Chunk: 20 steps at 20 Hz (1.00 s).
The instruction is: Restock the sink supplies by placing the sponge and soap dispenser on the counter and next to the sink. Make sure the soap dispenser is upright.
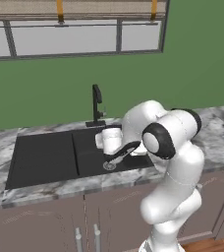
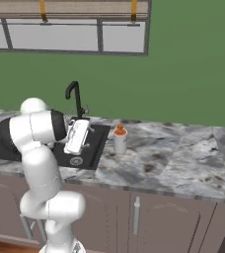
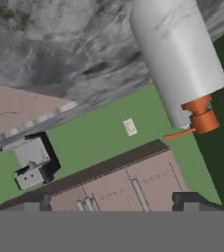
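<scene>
Counts first: one soap dispenser (image 2: 120,139), one sink (image 2: 95,143) with one round drain (image 2: 76,160) and one slim black faucet (image 2: 75,99), and one arm (image 2: 38,148).

In the right base view the soap dispenser stands upright on the counter (image 2: 173,153), orange pump on top. It is just beside the sink's rim, at about 3 o'clock from the basin, and nothing touches it. The faucet rises at 12 o'clock from the basin, against the green wall (image 2: 183,79). The arm's white hand hangs over the basin, close to the bottle but apart from it.

The left base view gives the whole width of the sink, both its flat drainer side at 9 o'clock and the bowl with the drain. There the arm's bulk covers the counter at 3 o'clock of the sink. Two bar handles (image 1: 78,237) show on the brown cabinets below.

The hand view is rolled over. The bottle looms at 1 o'clock with its pump toward 5 o'clock, its base on the marbled stone. The gripper (image 3: 114,202) is spread wide: its fingertips (image 3: 35,202) stand far apart at the bottom edge, with nothing between them.
</scene>
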Motion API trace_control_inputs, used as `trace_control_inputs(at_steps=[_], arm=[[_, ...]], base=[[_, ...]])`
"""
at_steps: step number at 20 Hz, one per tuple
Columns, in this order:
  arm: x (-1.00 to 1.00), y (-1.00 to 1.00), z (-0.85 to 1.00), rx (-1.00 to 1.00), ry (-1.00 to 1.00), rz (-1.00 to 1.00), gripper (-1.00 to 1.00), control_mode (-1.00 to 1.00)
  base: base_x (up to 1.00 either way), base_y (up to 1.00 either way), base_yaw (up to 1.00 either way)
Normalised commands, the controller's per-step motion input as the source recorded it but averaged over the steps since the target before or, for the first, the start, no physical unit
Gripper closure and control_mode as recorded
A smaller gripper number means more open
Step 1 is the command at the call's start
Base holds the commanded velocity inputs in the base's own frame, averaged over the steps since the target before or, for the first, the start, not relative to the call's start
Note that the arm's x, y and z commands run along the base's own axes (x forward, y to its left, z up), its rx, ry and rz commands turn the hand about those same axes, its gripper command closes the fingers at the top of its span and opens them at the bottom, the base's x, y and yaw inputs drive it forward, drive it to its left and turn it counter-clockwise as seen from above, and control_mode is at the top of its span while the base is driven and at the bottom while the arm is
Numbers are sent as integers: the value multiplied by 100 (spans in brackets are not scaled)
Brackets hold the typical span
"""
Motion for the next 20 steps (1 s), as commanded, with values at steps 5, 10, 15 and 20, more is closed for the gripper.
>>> trace_control_inputs(at_steps=[5,10,15,20], arm=[[-100,14,68,2,-23,0,-100,-100],[-100,6,62,7,-31,0,-100,-100],[-100,4,34,18,-38,0,-100,-100],[-73,0,50,36,-42,2,-100,-100]], base=[[0,0,0],[0,0,0],[0,0,0],[0,0,0]])
